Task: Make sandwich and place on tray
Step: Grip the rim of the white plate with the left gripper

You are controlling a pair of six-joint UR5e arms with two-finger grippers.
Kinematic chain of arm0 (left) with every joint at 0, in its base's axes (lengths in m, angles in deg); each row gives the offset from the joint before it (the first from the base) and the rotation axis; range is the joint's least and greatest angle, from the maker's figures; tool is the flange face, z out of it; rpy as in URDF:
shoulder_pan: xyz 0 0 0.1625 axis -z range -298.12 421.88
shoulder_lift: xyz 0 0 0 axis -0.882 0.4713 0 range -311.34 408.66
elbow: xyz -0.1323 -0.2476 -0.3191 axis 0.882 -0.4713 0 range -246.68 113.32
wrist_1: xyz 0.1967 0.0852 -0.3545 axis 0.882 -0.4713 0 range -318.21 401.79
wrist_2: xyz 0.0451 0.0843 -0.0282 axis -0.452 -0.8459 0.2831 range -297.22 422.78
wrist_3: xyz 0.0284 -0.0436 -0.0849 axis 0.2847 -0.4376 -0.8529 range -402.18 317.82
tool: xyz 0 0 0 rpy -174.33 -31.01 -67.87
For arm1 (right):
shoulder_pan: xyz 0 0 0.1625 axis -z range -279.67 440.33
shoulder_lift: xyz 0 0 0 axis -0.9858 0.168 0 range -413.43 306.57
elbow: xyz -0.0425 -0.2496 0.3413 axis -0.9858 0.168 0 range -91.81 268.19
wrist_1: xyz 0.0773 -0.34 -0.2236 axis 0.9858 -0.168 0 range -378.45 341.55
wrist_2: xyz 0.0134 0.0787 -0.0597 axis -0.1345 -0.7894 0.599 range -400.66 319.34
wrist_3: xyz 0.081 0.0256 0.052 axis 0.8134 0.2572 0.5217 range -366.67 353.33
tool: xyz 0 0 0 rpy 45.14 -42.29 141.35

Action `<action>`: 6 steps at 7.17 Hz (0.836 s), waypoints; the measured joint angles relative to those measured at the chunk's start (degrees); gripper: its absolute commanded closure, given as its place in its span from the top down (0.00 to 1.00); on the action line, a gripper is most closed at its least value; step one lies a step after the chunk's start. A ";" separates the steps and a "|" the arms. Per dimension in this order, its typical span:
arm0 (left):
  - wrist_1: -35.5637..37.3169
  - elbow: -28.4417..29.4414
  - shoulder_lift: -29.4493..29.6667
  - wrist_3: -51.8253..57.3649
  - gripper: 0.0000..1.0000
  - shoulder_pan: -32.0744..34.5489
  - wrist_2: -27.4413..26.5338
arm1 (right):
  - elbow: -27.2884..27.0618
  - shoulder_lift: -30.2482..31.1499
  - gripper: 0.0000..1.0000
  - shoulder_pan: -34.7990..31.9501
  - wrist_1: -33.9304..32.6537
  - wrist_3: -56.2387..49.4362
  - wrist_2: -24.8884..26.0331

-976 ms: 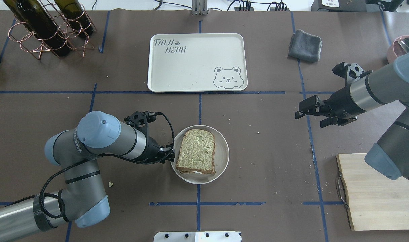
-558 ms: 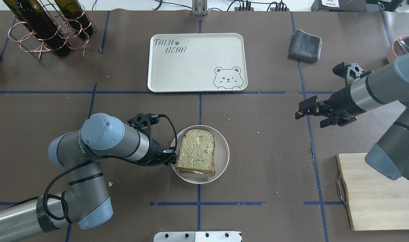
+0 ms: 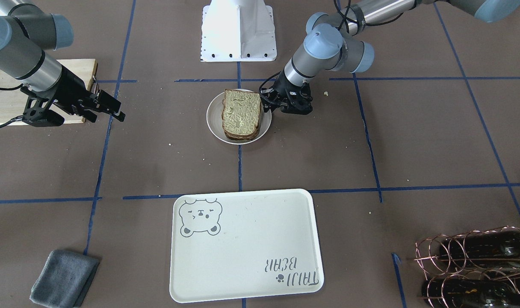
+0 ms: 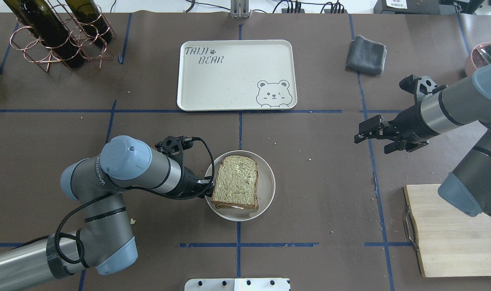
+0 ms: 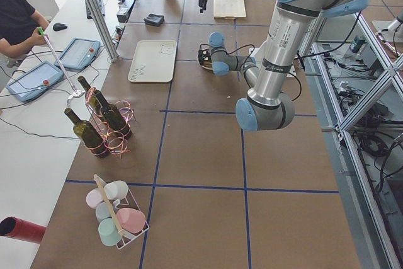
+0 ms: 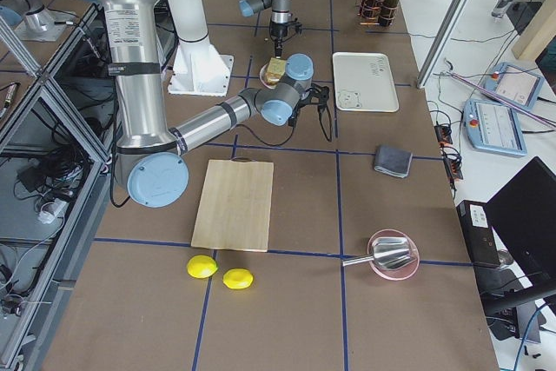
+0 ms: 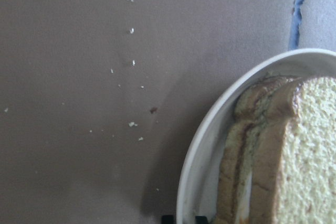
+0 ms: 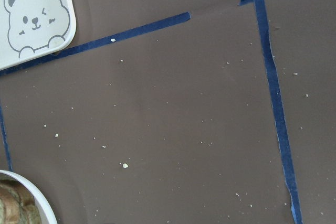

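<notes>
The sandwich (image 4: 235, 182), speckled bread slices with a white filling edge, lies on a small round white plate (image 4: 267, 182) in mid-table. My left gripper (image 4: 207, 186) is at the plate's left rim. In the left wrist view its two tips sit close together astride the rim (image 7: 199, 150), still part open. My right gripper (image 4: 362, 133) hovers open and empty far to the right. The white bear tray (image 4: 237, 81) lies bare beyond the plate. The front view shows the sandwich (image 3: 241, 113), the tray (image 3: 243, 248) and the left gripper (image 3: 265, 105).
A wooden cutting board (image 4: 451, 230) lies at the near right. A grey cloth (image 4: 366, 54) lies at the far right and a pink bowl (image 4: 481, 56) at the right edge. A copper rack of wine bottles (image 4: 59, 36) stands far left. Crumbs dot the table.
My left arm has barely moved, its gripper closing somewhat at the plate's left rim. The right arm, plate and sandwich have not moved.
</notes>
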State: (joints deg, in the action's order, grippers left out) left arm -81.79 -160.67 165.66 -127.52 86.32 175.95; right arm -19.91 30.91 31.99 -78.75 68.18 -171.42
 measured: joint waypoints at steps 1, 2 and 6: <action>-0.10 0.39 0.11 0.04 0.20 0.00 0.02 | 0.00 0.01 1.00 0.00 0.01 0.02 0.02; -0.13 0.61 0.25 0.07 0.20 0.00 0.03 | -0.01 0.02 1.00 0.00 0.01 0.03 0.00; -0.18 0.73 0.51 0.05 0.00 0.00 0.02 | 0.07 0.02 1.00 0.00 0.01 0.10 0.06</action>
State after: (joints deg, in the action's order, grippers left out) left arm -81.98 -159.94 166.17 -127.47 86.32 175.97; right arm -19.84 30.93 31.99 -78.74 68.29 -171.36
